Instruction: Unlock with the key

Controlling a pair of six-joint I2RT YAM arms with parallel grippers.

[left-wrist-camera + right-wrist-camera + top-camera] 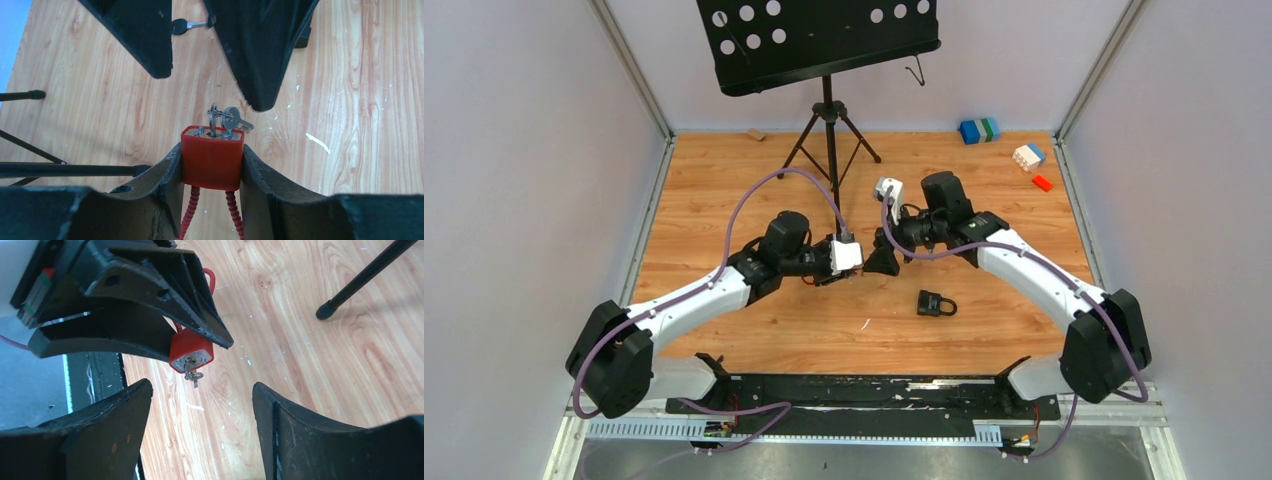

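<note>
While the left gripper [212, 152] clamps the red padlock [212, 167] above the middle of the table [714, 190], the right gripper [200, 385] faces it, fingers apart. The inserted key [213, 121] looks light, stiff and slippery; pinch its flat bow.

We see a light wooden board [724, 180] as the floor, boxed in by pale, plain walls [524, 150] with metal posts [632, 70] in the far corners. At the far middle stands a black music stand [814, 40] on a tripod. Coloured blocks [979, 130] lie far right, and a small wooden block [755, 134] lies far left. The light is even.
</note>
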